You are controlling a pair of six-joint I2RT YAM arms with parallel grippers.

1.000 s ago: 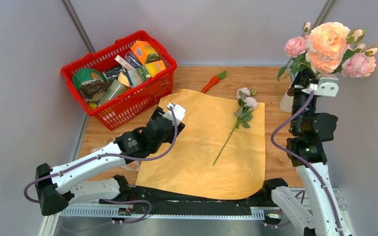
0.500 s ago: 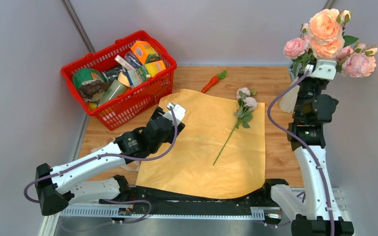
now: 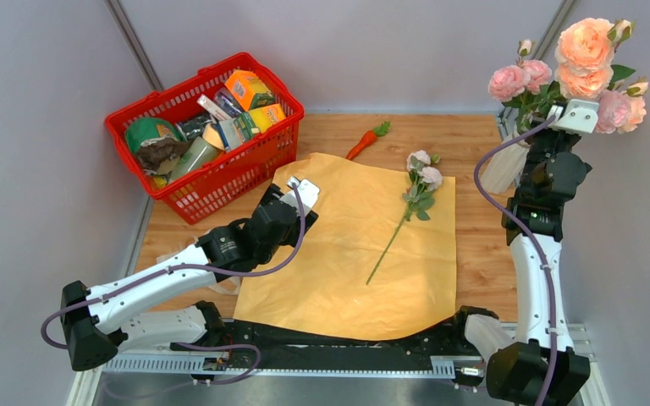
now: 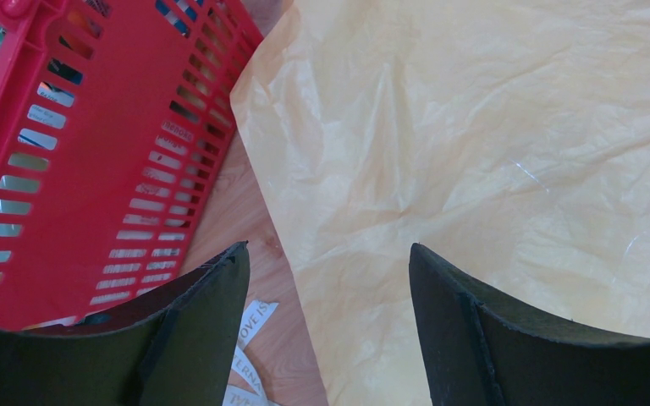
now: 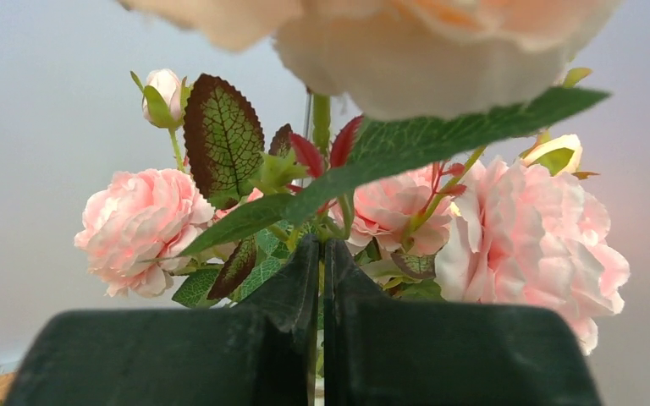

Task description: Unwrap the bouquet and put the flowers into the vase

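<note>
Top: right gripper [image 3: 559, 106] clamps the flowers [image 3: 582, 59] high beside the vase [image 3: 502, 167], back right. Stems can miss the narrow neck or knock it over. One stray flower [image 3: 406, 216] lies on the wrapping paper [image 3: 347, 254].
Left wrist: left gripper [image 4: 328, 264] gapes empty over the paper edge.
Right wrist: jaws pinch one thin stem, which could slip. Blooms pink, some peach.

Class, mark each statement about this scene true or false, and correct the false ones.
1. The left gripper is open. True.
2. One loose flower lies on the wrapping paper. True.
3. The toy carrot lies on the wrapping paper. False: it lies on the bare table, beyond the paper.
4. The right gripper is open and empty. False: it is shut on a peach flower by its stem.
5. The vase lies on the paper. False: it stands on the table, far right.
</note>
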